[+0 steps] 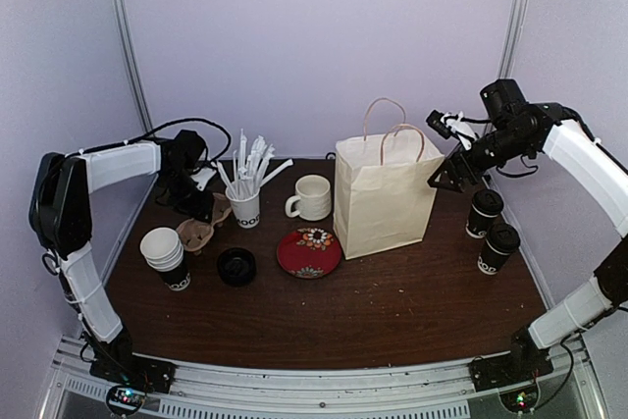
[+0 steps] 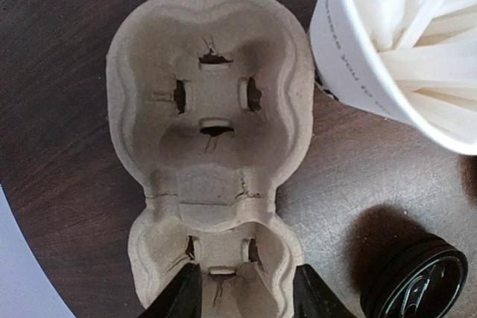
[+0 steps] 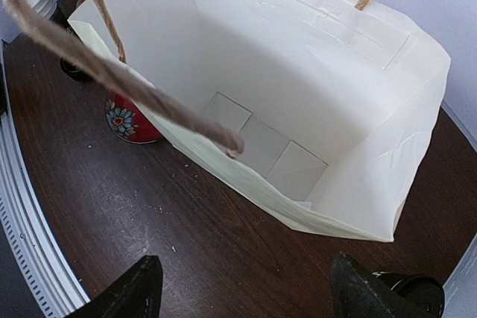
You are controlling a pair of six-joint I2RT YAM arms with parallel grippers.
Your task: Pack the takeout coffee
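Observation:
The takeout coffee is two black lidded cups (image 1: 484, 213) (image 1: 498, 247) standing at the right, beside the cream paper bag (image 1: 383, 193). One cup lid (image 3: 417, 292) peeks in beside my right finger. My right gripper (image 1: 446, 176) (image 3: 250, 296) hovers open by the bag's right rim, over bare table, with nothing between its fingers. The bag (image 3: 298, 57) stands open and looks empty. At the far left, my left gripper (image 1: 201, 211) (image 2: 247, 299) is part open over a pulp cup carrier (image 2: 212, 132). Both fingers are above its near end.
A white cup of straws (image 1: 243, 205) (image 2: 373, 57) stands right of the carrier. A loose black lid (image 1: 236, 267) (image 2: 414, 281), a stack of white cups (image 1: 165, 254), a cream mug (image 1: 312, 197) and a red flowered plate (image 1: 309, 252) (image 3: 130, 121) sit mid-table.

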